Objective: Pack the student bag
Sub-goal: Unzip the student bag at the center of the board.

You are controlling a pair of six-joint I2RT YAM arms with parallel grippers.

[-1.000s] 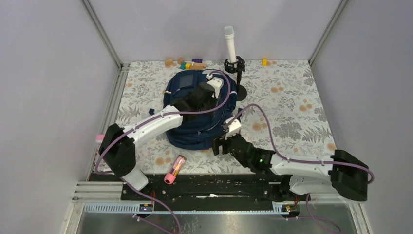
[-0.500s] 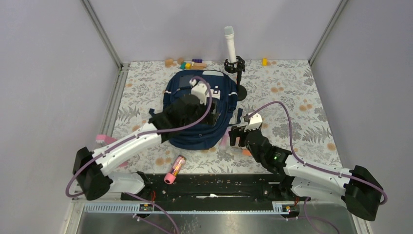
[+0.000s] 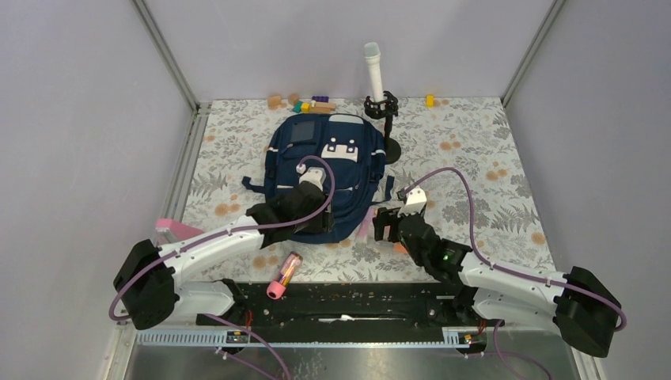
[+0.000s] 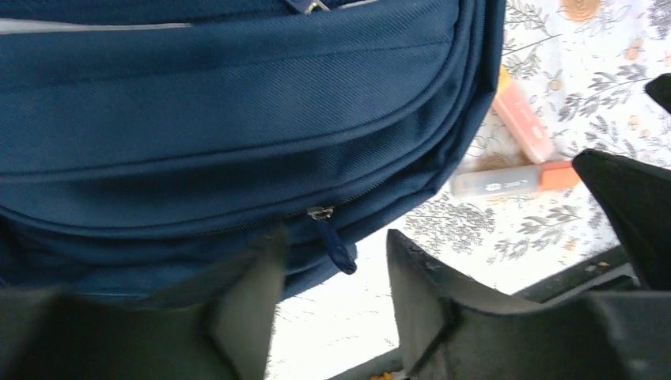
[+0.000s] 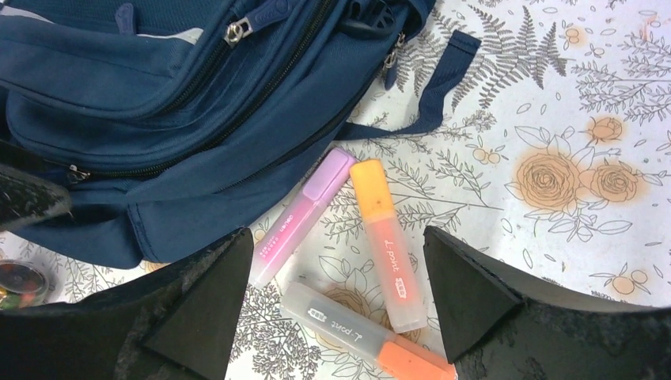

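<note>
Packing looks barely begun: we see no open compartment, and three highlighters lie loose on the floral table (image 3: 475, 158). The student bag (image 3: 348, 170) lies flat mid-table, front face up, between the two arms. Its long axis runs from the near edge toward the back wall, with the white-patched end far and the rounded pocket end near. We cannot tell for sure which end is the top.

The left gripper (image 4: 336, 261) hovers at the bag's near end, jaws apart and empty, with a zipper pull (image 4: 334, 247) right between the fingertips. We judge the step in hand is opening that pocket. Next move: line up, close on the small pull, and drag along the zipper curve without snagging fabric.

The right gripper (image 5: 339, 237) has its jaws wide apart and holds nothing. It is poised over the pink highlighter (image 5: 301, 215), the orange highlighter (image 5: 388, 245) and the grey highlighter with orange cap (image 5: 356, 328). These sit just beside the bag's near right corner, close together, so picking one needs care.
</note>
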